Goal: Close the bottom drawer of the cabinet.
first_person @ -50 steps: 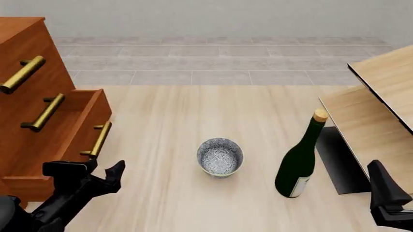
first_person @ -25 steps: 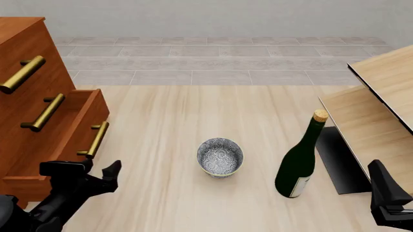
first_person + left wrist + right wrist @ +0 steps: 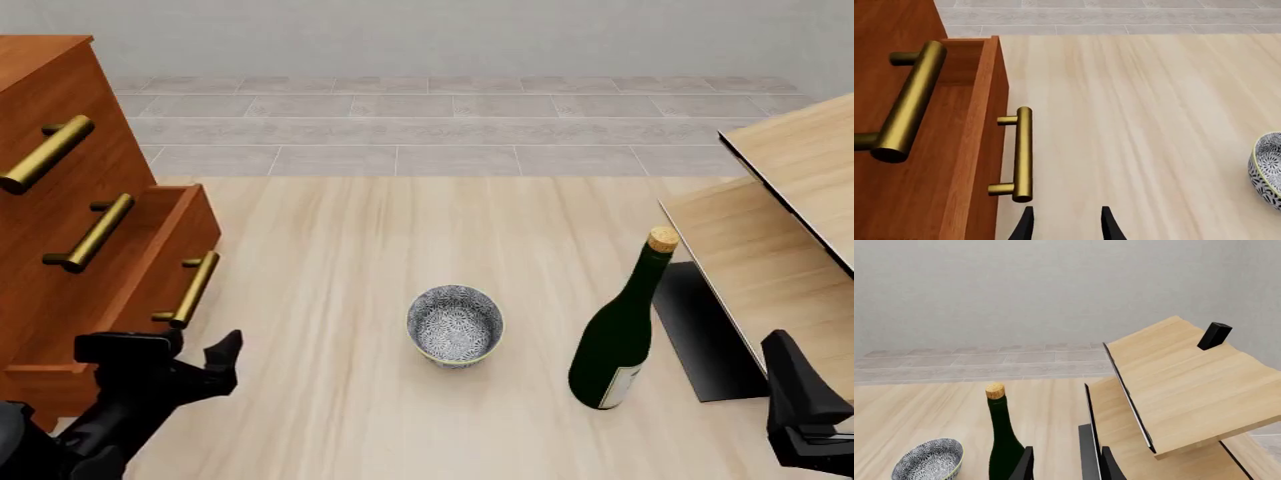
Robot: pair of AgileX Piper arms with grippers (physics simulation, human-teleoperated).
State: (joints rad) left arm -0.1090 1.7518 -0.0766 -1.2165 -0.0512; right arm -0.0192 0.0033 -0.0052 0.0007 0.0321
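Left end effector [image 3: 174,353] sits low at the near left of the surface [image 3: 347,240], its black fingers spread with nothing between them, just below the near end of the bottom drawer's brass handle [image 3: 188,290]; contact cannot be told. Right end effector [image 3: 1062,465] waits at the near right edge, fingers parted and empty, beside the dark green corked bottle [image 3: 621,325]. A patterned bowl [image 3: 455,324] stands mid-surface, well clear of the drawer, with bare wood between. The bottom drawer [image 3: 127,290] juts partway out from the cabinet [image 3: 54,150] at the left edge, front facing right, its bar handle running near to far. Pale shelving [image 3: 787,210] fills the right
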